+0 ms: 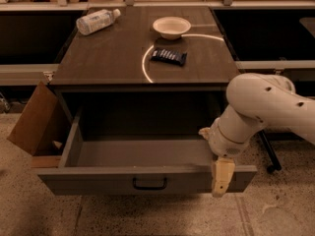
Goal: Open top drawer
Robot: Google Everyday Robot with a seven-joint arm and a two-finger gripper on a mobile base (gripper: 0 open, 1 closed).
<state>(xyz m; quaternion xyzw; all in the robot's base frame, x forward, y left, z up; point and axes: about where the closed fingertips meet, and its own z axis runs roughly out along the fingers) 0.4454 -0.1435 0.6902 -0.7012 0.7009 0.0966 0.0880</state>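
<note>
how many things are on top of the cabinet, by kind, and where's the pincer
plastic bottle: 1
white bowl: 1
dark snack packet: 1
total: 3
The pincer hangs at the front right edge of the open top drawer.

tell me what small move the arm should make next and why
Probably lift the gripper up and away from the drawer. It sits at the right end of the front edge, and the drawer is already pulled well out with its inside in view, so little pulling seems left.
</note>
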